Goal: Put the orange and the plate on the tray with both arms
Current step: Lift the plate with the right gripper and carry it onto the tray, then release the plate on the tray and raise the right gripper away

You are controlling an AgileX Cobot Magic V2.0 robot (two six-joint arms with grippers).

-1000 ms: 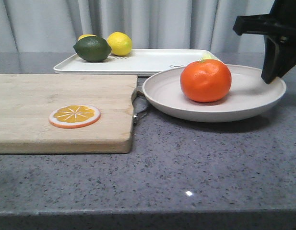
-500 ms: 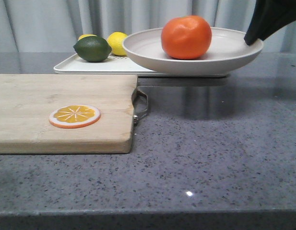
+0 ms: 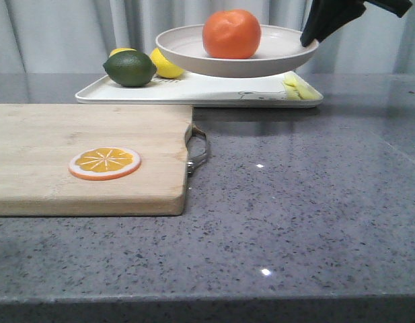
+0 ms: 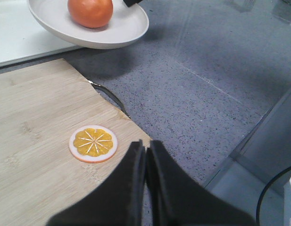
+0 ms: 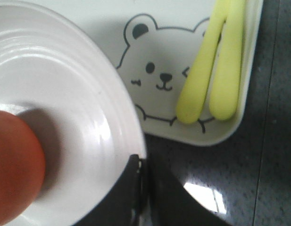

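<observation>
The orange [image 3: 232,33] rests in the off-white plate [image 3: 274,60], which hangs in the air above the white tray [image 3: 214,91]. My right gripper [image 3: 309,39] is shut on the plate's right rim. In the right wrist view the plate [image 5: 74,113] fills the left side with the orange [image 5: 15,169] at its edge, and the tray's bear drawing [image 5: 157,80] lies below it. My left gripper [image 4: 146,147] is shut with nothing in it, above the near corner of the wooden cutting board [image 4: 37,141]. The left wrist view also catches the plate [image 4: 117,33] and orange [image 4: 90,10].
A dark green lime [image 3: 130,68] and a yellow lemon [image 3: 163,65] sit on the tray's left end. Two yellow utensil handles [image 5: 216,66] lie on its right end. An orange slice disc [image 3: 104,163] lies on the cutting board [image 3: 86,141] at the front left.
The right gripper has carried the plate with the orange up off the table and leftward, back over the tray. The left gripper has stayed shut and still.
</observation>
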